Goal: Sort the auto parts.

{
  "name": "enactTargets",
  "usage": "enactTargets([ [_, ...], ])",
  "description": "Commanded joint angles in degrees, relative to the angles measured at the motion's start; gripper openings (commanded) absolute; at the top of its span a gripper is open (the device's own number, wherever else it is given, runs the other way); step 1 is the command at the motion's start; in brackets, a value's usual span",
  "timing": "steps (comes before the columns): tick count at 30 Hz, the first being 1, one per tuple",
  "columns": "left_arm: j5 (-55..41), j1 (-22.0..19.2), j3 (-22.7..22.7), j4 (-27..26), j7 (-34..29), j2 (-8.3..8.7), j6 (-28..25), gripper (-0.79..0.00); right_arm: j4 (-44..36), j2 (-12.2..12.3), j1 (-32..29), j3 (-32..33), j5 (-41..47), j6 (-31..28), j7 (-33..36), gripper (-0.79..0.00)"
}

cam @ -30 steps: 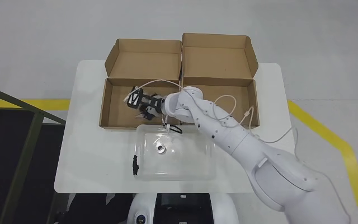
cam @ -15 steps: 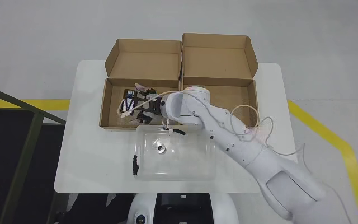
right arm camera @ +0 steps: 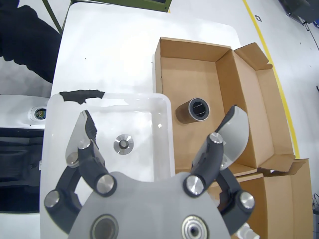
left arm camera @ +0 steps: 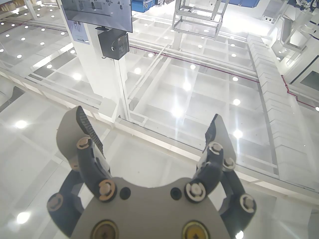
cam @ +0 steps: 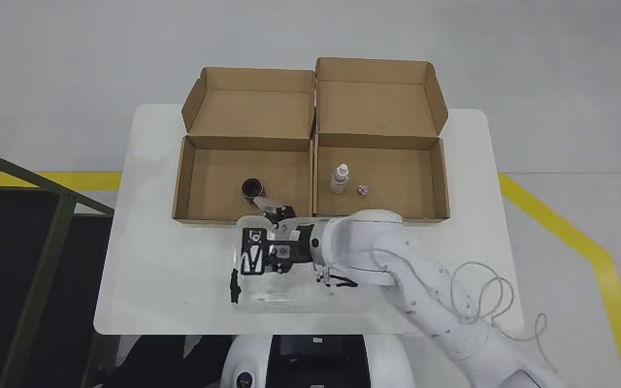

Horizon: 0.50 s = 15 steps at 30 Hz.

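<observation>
Nearest the robot, a clear rectangular plastic bin (cam: 301,296) (right arm camera: 109,99) is set on the white table (cam: 165,252). A small silver metal disc with a dark central hole (right arm camera: 123,144) is seen lying on the bin's floor. The right gripper (cam: 254,250) (right arm camera: 160,115) is held above the bin's far left part, its jaws spread wide with nothing between them. Beyond it, a black cylindrical bushing (cam: 252,187) (right arm camera: 193,110) is found in the left brown cardboard box (cam: 209,189) (right arm camera: 199,75). A small white bottle (cam: 340,178) and a tiny metal part (cam: 362,188) are placed in the right brown cardboard box (cam: 408,179). The left gripper (left arm camera: 148,115) is pointed at the ceiling, jaws parted and empty.

Cylinder (right arm camera: 193,110) in box (right arm camera: 199,75), disc (right arm camera: 123,144) in bin (right arm camera: 139,97)
</observation>
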Motion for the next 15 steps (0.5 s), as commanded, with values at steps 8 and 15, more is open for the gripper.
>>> enactTargets([
  [8,0.0,0.0,0.0,0.0,0.0,0.0,0.0,0.0,0.14,1.42,-3.76,0.82,-3.59,-4.12,-1.76,0.0],
  [15,0.0,0.0,0.0,0.0,0.0,0.0,0.0,0.0,1.6,1.83,-5.05,-0.43,-6.2,-4.78,-2.77,0.0],
])
